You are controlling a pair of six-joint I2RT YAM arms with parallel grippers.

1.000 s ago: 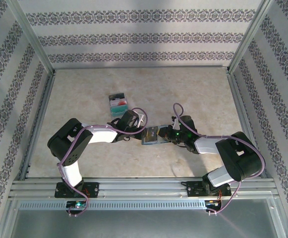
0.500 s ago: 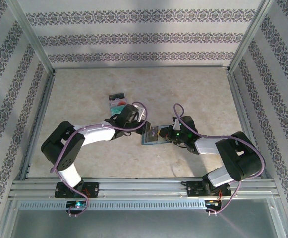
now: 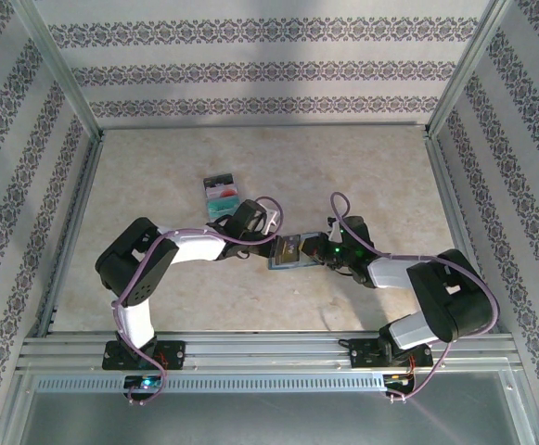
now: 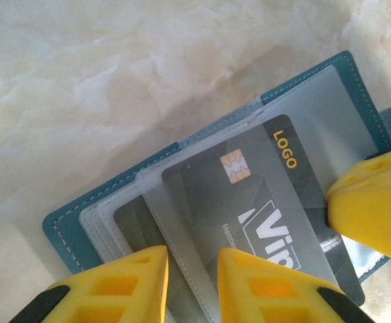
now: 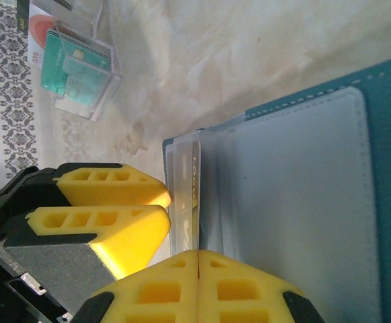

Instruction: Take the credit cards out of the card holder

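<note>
The teal card holder (image 3: 283, 263) lies open mid-table between both grippers. In the left wrist view its teal cover (image 4: 67, 225) carries clear sleeves, and a dark grey credit card (image 4: 262, 195) with a chip and "LOGO" sits in them. My left gripper (image 4: 194, 259) is open a little, its jaws straddling the stitched sleeve edge over that card. It stands at the holder's left edge (image 3: 271, 245). My right gripper (image 5: 198, 254) is shut, its tips resting on the holder (image 5: 390, 202) beside the raised sleeves and card edge (image 5: 194, 182). It comes in from the right (image 3: 314, 252).
A clear case with red and teal cards (image 3: 221, 192) sits on the table behind the left gripper, also at the upper left of the right wrist view (image 5: 77, 67). One right finger (image 4: 373, 202) presses the holder's right side. Patterned walls and metal rails enclose the table.
The left arm swung its elbow out to the left and came back, its gripper returning to the holder's left edge with jaws slightly wider. The right arm barely moved.
</note>
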